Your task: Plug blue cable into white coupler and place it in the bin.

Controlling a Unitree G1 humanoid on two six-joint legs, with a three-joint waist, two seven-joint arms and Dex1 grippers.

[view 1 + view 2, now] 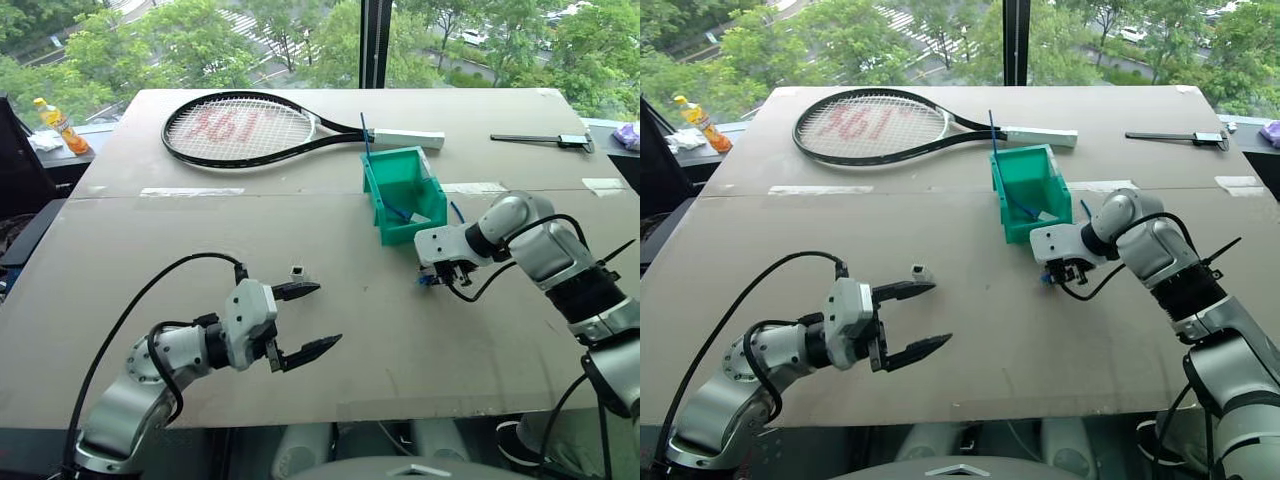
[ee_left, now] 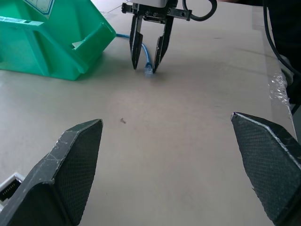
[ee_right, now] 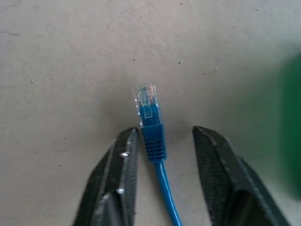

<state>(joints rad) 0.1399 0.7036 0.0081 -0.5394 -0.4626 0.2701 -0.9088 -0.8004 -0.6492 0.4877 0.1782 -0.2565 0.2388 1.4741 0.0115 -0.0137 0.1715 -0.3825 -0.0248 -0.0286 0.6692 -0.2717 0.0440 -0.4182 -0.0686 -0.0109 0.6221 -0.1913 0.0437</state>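
My left gripper's (image 2: 171, 172) black fingers (image 2: 66, 176) have a fine cross-hatched, matt grip texture with scuffed pale edges, and they hang over a matt, beige, board-like table top (image 1: 200, 230) that looks faintly speckled and slightly rough. The bright-blue cable (image 3: 157, 155) has a smooth rubbery jacket, a ribbed blue boot and a clear glossy plastic plug, while the teal-green boxy bin (image 1: 400, 195) is smooth moulded plastic with a soft sheen. The tiny white boxy coupler (image 1: 297, 271) seems to be plain hard plastic, though it shows too small to be sure.
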